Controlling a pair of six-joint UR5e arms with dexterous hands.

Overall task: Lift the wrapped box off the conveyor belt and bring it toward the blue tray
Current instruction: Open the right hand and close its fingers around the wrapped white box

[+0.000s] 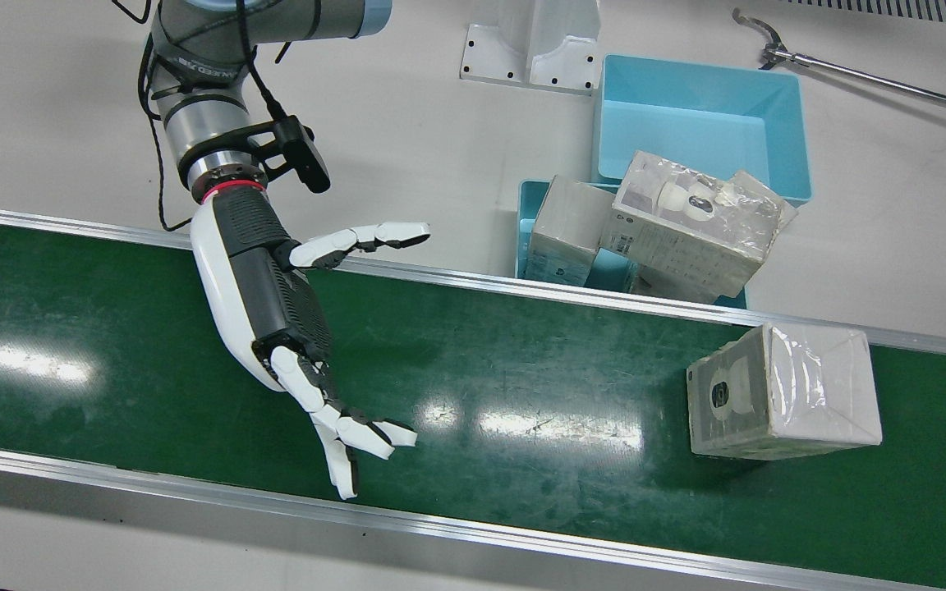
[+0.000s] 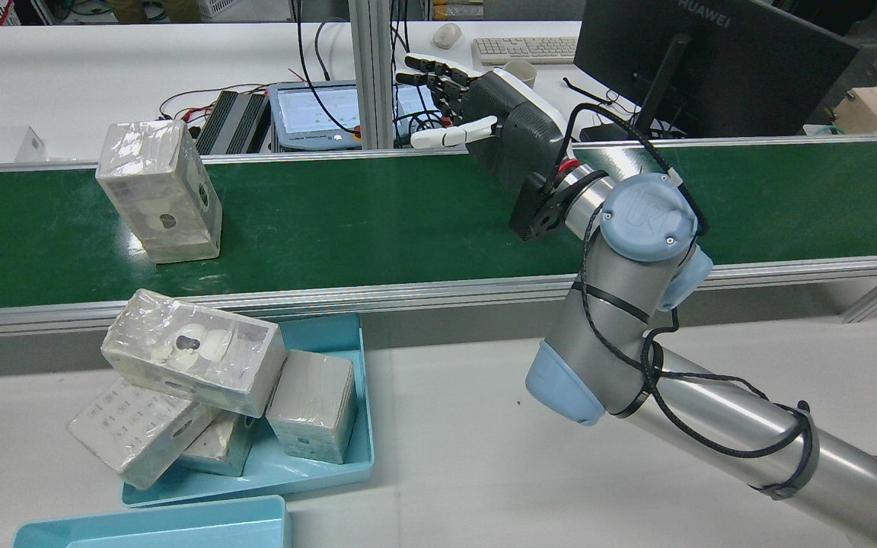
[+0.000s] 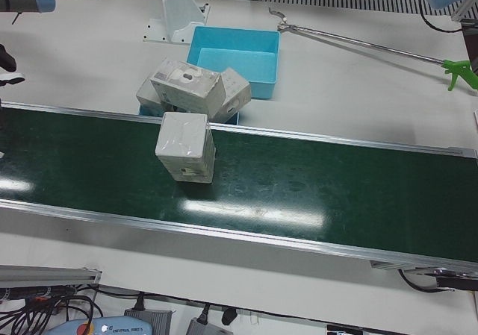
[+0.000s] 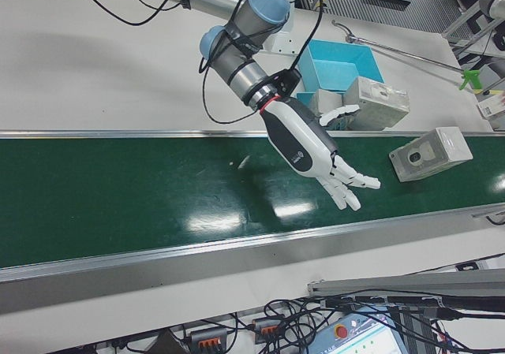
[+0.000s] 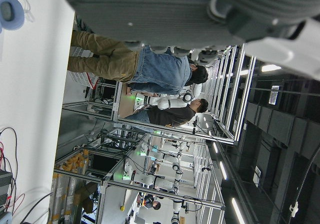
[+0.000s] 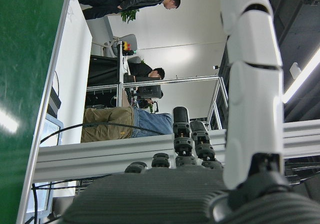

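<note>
White surface [image 1: 407,107] carries a green conveyor belt [image 1: 522,361] across its width. One wrapped box [image 1: 783,391] lies on the belt. Beside the belt, on the surface: two blue trays [image 1: 699,123], one piled with wrapped boxes [image 1: 691,222], and a long reacher tool [image 1: 859,75].

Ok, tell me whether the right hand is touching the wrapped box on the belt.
Apart. The front view shows bare green conveyor belt between the open right hand and the wrapped box.
</note>
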